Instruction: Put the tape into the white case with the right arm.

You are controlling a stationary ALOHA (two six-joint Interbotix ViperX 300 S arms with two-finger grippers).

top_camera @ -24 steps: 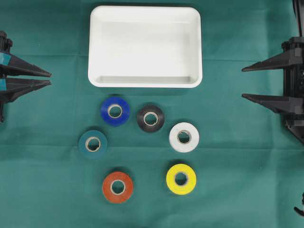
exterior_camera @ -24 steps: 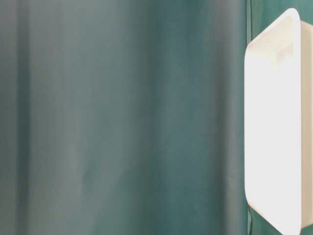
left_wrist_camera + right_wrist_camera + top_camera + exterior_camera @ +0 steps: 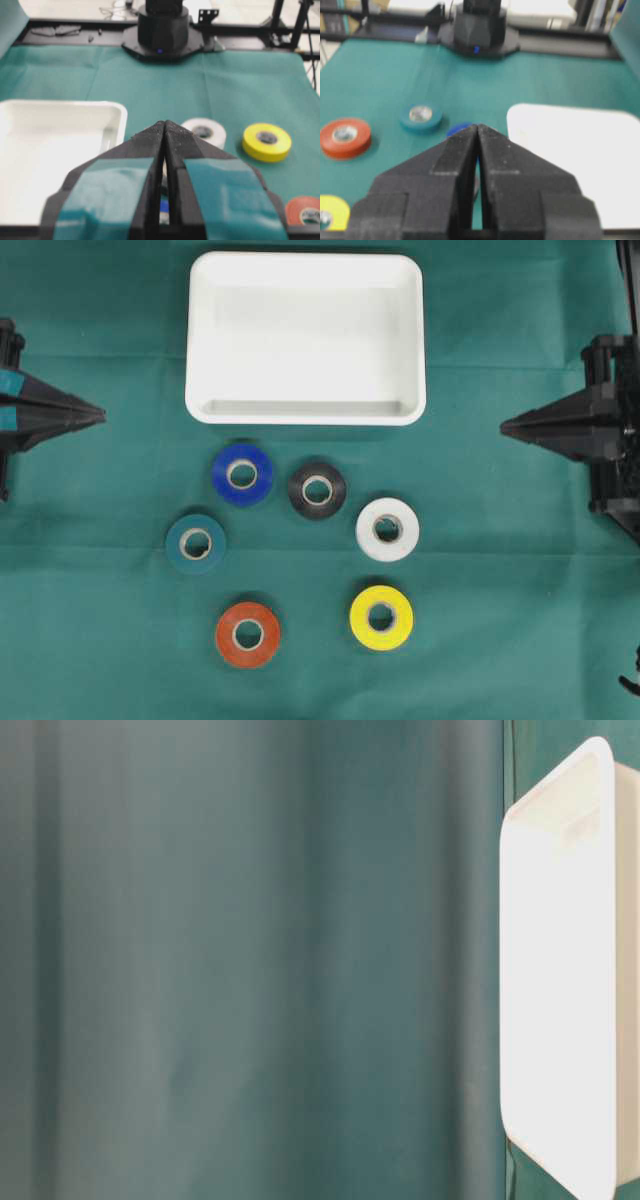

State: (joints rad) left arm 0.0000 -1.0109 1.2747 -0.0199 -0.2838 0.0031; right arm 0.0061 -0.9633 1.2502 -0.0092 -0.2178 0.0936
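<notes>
**Both grippers closed, tapes untouched**

Overhead: the white case sits top centre. Below it lie six rolls: blue tape, black tape, white tape, teal tape, orange tape, yellow tape. The left gripper at the left edge and the right gripper at the right edge are both pinched together, holding nothing.

Table level: only the case's rim at far right.

Wrist views: each gripper's fingers meet at the tips, empty.

Blue, black, white, teal, orange and yellow tapes lie on the plain green surface below a white case.
</notes>
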